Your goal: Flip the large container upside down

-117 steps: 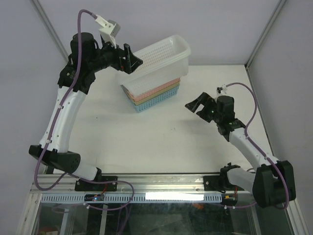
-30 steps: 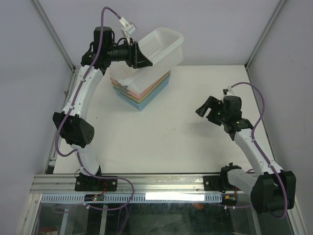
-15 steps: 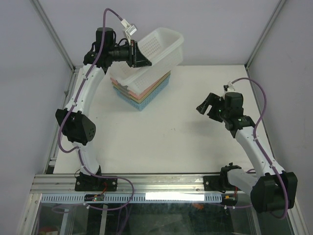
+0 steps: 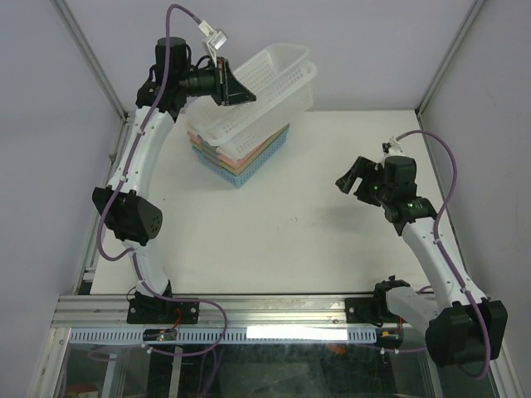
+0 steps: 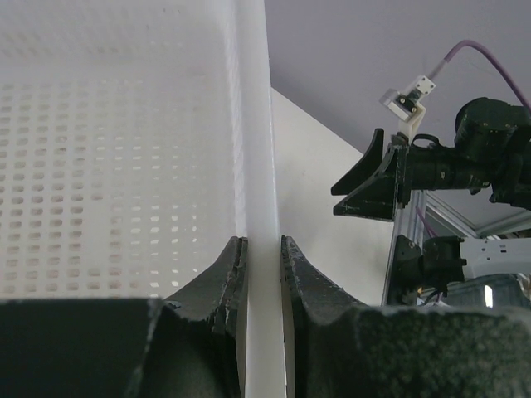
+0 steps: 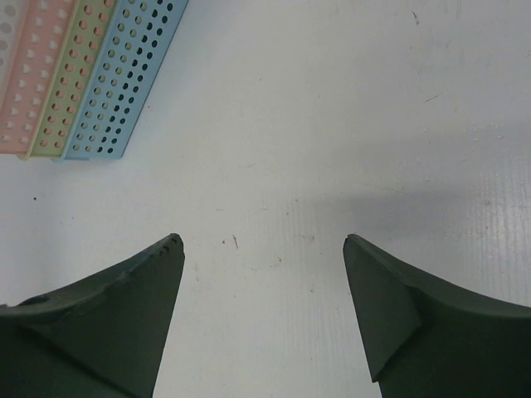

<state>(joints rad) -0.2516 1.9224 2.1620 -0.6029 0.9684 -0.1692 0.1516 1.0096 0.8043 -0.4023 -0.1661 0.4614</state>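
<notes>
Above the table (image 4: 290, 249), your left jaws pinch the raised container (image 4: 274, 83) by its rim, right jaws gape empty; next, roll it over.

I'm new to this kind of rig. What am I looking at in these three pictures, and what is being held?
Two robot arms are bolted at the near edge of a white table. The overhead view shows both arms; the other two pictures come from a camera on each wrist. The left gripper is shut on the rim of the large white basket, holding it tilted over a stack of pink, green and blue baskets. The right gripper hangs open over the table, holding nothing.
</notes>
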